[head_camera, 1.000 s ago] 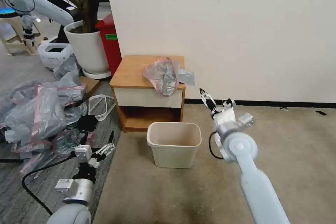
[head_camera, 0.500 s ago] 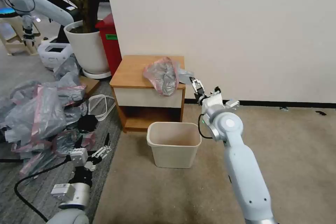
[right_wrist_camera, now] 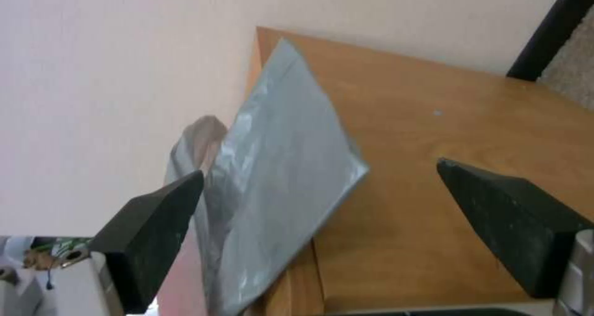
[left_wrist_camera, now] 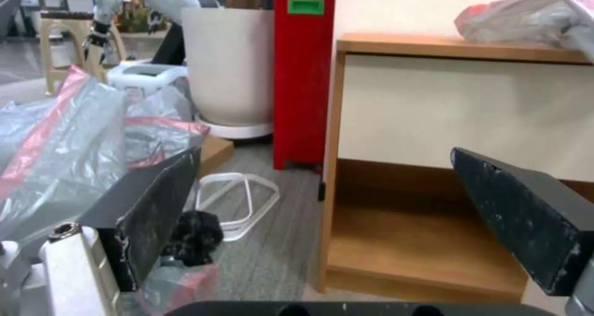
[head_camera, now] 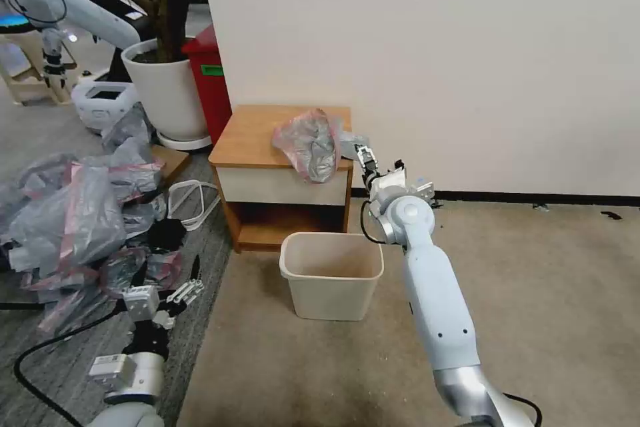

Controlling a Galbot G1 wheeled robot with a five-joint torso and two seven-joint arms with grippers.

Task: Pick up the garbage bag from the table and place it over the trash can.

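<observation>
The garbage bag point(head_camera: 310, 143) lies crumpled on the table point(head_camera: 257, 130), grey with a pink-red rim, one flat grey flap hanging past the right edge. My right gripper point(head_camera: 369, 161) is at that edge, open. In the right wrist view the flap point(right_wrist_camera: 278, 167) lies between the spread fingers point(right_wrist_camera: 155, 232) over the wooden top point(right_wrist_camera: 445, 125), with the right gripper point(right_wrist_camera: 319, 172) not closed on it. The cream trash can point(head_camera: 331, 273) stands on the carpet in front of the table. My left gripper point(head_camera: 168, 283) hangs low at the left, open. Its wrist view shows the table front point(left_wrist_camera: 458, 107) and the bag point(left_wrist_camera: 532, 16).
A heap of similar grey-pink bags point(head_camera: 80, 213) covers the floor at the left. A white plant pot point(head_camera: 167, 90) and a tall red bin point(head_camera: 210, 80) stand left of the table. A wall runs behind the table. Open carpet lies to the right.
My right arm has reached forward and slightly down, bringing its open gripper from above the trash can's right side to the bag's flap. My left gripper has shifted slightly.
</observation>
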